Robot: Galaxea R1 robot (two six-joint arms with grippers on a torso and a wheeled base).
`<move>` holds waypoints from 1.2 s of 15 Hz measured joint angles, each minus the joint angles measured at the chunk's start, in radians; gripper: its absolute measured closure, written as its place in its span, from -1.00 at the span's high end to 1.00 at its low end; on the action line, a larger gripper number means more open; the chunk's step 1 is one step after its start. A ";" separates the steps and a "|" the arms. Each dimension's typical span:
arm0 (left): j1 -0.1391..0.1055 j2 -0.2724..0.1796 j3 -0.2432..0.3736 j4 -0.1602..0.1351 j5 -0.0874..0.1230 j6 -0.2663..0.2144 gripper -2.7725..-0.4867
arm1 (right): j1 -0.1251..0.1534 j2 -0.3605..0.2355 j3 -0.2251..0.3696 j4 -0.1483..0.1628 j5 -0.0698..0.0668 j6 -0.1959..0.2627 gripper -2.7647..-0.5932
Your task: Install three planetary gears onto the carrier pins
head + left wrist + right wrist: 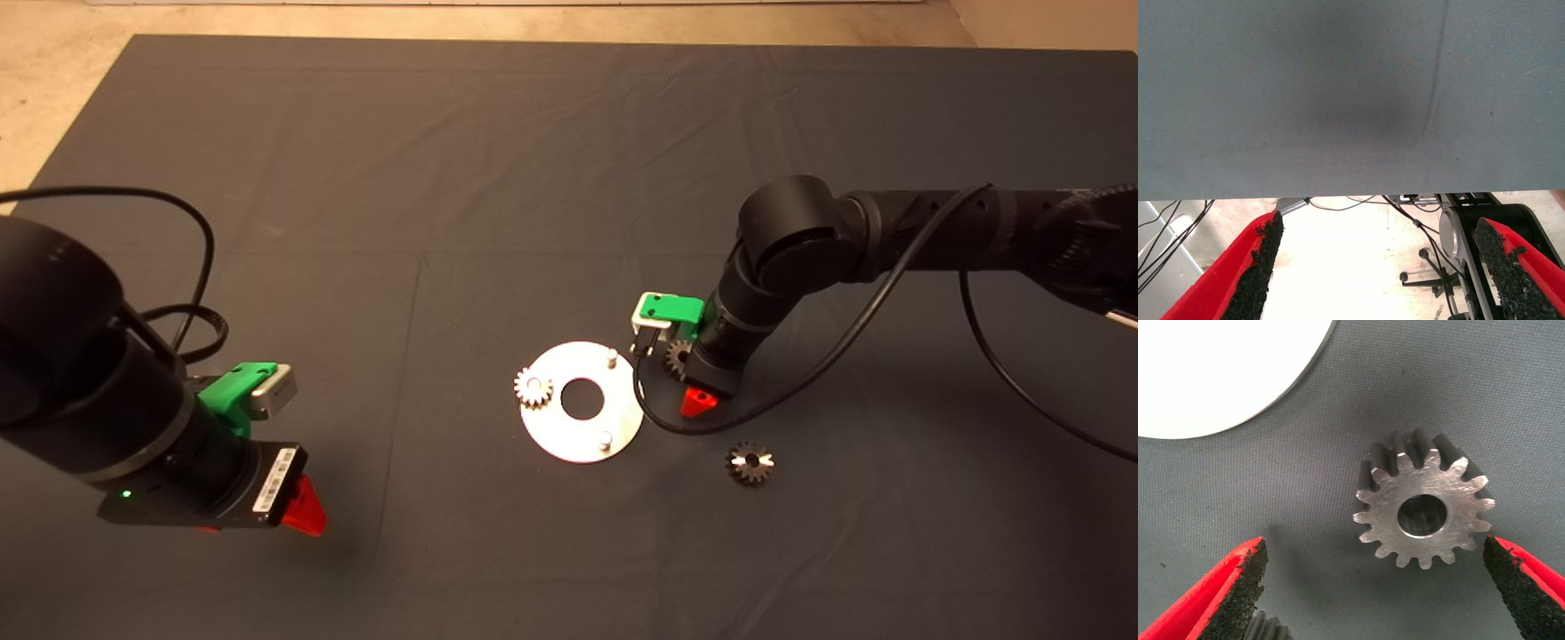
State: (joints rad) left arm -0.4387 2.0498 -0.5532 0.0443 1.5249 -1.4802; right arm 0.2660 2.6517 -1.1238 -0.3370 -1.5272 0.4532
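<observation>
The flat round silver plate (582,425) lies mid-mat. One planetary gear (533,388) sits on its left carrier pin. Two carrier pins (611,357) (605,439) stand bare. My right gripper (689,380) is low over the mat just right of the plate, open and empty. A second gear (679,357) lies flat on the mat under it. In the right wrist view this gear (1423,513) lies between and just beyond the spread fingertips (1238,587), untouched, with the plate's edge (1218,373) beyond. A third gear (749,463) lies on the mat to the lower right.
My left gripper (302,511) is parked at the mat's lower left, open and empty; its wrist view (1381,267) looks past the mat's edge at floor cables and a stand. The right arm's black cable (693,427) loops beside the plate.
</observation>
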 joint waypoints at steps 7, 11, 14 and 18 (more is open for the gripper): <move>0.000 0.000 0.009 0.000 0.000 0.000 0.36 | -0.001 0.000 -0.001 -0.007 0.000 0.002 0.40; 0.000 0.000 0.013 0.000 0.000 0.000 0.36 | -0.003 0.000 -0.005 -0.011 0.000 0.009 0.25; 0.000 -0.004 0.022 0.000 0.000 0.000 0.36 | -0.003 0.000 -0.006 -0.037 0.000 0.037 0.18; 0.000 -0.014 0.028 0.000 0.000 -0.001 0.36 | -0.003 0.001 -0.009 -0.064 0.000 0.067 0.13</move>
State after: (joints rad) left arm -0.4387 2.0357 -0.5253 0.0440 1.5250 -1.4811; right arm 0.2634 2.6526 -1.1328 -0.4015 -1.5272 0.5204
